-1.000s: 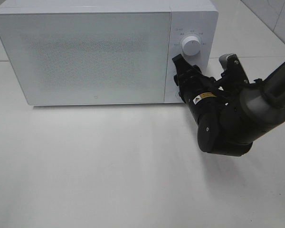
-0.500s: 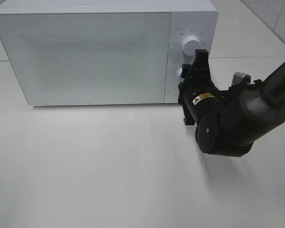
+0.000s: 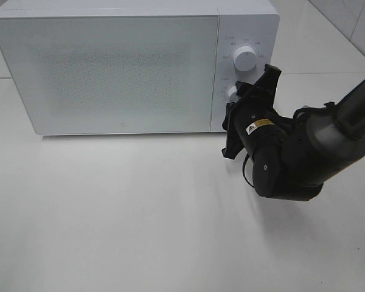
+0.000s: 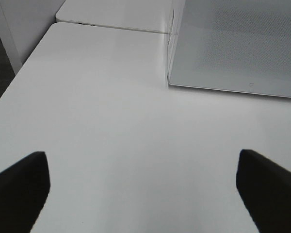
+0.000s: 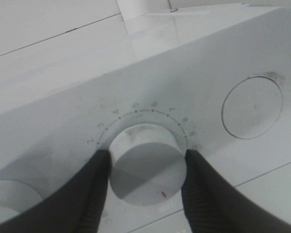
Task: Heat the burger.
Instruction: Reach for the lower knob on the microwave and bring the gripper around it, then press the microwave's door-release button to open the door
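The microwave (image 3: 109, 67) stands at the 12 o'clock end of the white table (image 3: 109, 213) in the high view, its frosted door (image 3: 103, 73) shut, with the control panel (image 3: 246, 36) at the door's 3 o'clock side. The burger shows in no view (the door lets nothing through), so I cannot tell where it is. On the panel the upper knob (image 3: 244, 59) sits free, and directly at its 6 o'clock the lower knob (image 3: 232, 91) is half hidden by the right gripper (image 3: 240, 97), whose arm reaches in from 4 o'clock. The right wrist view shows this gripper (image 5: 146, 155) narrowed onto the lower knob (image 5: 145, 170): its two black fingers (image 5: 99, 179) press against opposite sides of the white cylinder. A ring of faint numerals surrounds the knob, a small red mark (image 5: 162, 194) lies near the edge of its face, and a round button (image 5: 252, 107) sits beside it on the panel. The left gripper (image 4: 145, 187) hangs over bare table with its jaws spread wide and nothing between them, and a lower corner of the door (image 4: 233, 43) lies ahead of it.
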